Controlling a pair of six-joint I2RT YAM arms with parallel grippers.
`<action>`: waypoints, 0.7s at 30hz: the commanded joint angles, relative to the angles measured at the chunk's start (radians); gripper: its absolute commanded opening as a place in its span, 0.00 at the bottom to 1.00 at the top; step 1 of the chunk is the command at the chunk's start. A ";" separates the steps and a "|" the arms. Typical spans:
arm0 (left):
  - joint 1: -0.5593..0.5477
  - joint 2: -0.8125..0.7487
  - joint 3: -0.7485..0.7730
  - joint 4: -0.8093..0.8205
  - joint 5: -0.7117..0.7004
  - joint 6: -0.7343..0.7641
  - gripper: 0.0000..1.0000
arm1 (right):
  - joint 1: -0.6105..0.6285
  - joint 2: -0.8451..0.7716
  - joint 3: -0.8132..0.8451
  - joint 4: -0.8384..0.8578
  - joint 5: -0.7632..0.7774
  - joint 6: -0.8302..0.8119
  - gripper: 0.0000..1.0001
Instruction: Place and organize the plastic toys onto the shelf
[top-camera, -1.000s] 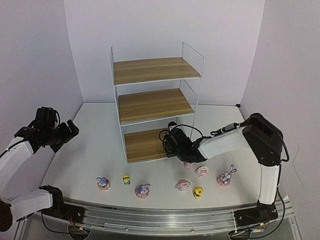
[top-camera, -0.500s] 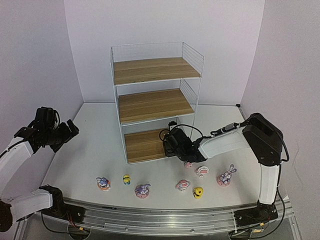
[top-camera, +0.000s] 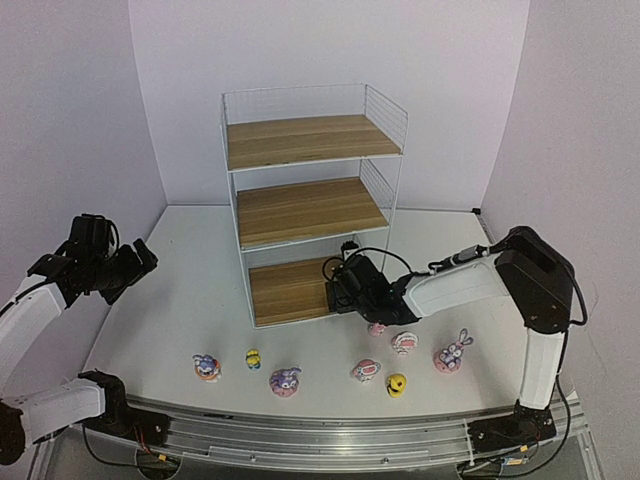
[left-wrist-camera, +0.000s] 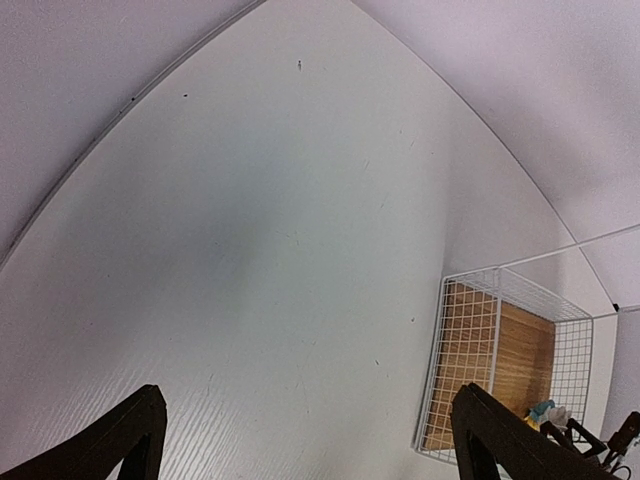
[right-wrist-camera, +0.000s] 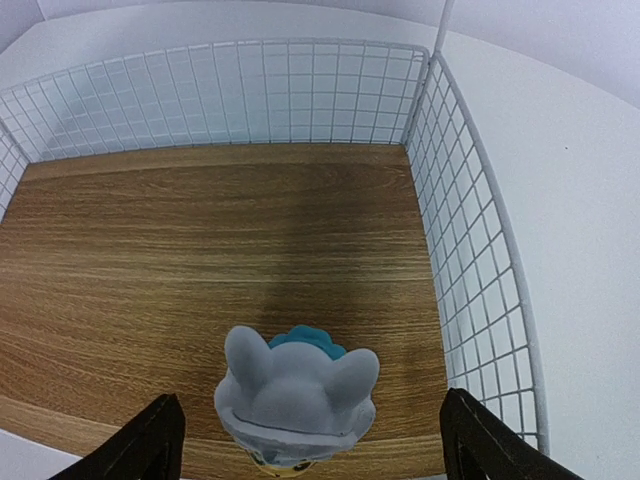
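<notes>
Right wrist view: the right tool (right-wrist-camera: 305, 425) stands open, its two dark fingers (right-wrist-camera: 160, 440) in the lower corners of the frame, each clear of the small figurine (right-wrist-camera: 297, 392) standing upright between them. The figurine is seen from behind, pale grey with two rounded ears and a teal patch at the back of the head. It rests on the bottom board (right-wrist-camera: 200, 250) of the shelf (right-wrist-camera: 470, 260), close to the board's front edge at the bottom of the frame and toward the white wire wall at the right. Top external view: the same tool sits at the centre of the frame, at the open front of the lowest tier, with its white arm running off to the right. The two upper wood-grain tiers carry nothing. Below the shelf, across the lower part of the frame, the loose toys (top-camera: 285, 381) lie scattered on the white counter (top-camera: 190, 300). There are eight of them, purple, pink-and-white and yellow, and one pink piece lies just under the right arm. Left wrist view: the left tool (left-wrist-camera: 305, 430) is open, its dark fingers spread wide at the bottom edge with only bare counter between them. In the top external view it hangs at the left edge, well apart from shelf and toys.
</notes>
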 joint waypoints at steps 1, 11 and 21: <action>0.005 -0.024 0.002 0.024 0.008 0.013 1.00 | -0.004 -0.113 -0.030 0.024 -0.048 0.034 0.90; 0.005 -0.035 0.021 0.003 0.021 -0.002 1.00 | 0.059 -0.231 -0.082 -0.065 -0.097 0.027 0.97; 0.004 0.018 0.028 -0.024 0.066 -0.011 1.00 | 0.261 -0.417 -0.106 -0.397 -0.092 0.144 0.95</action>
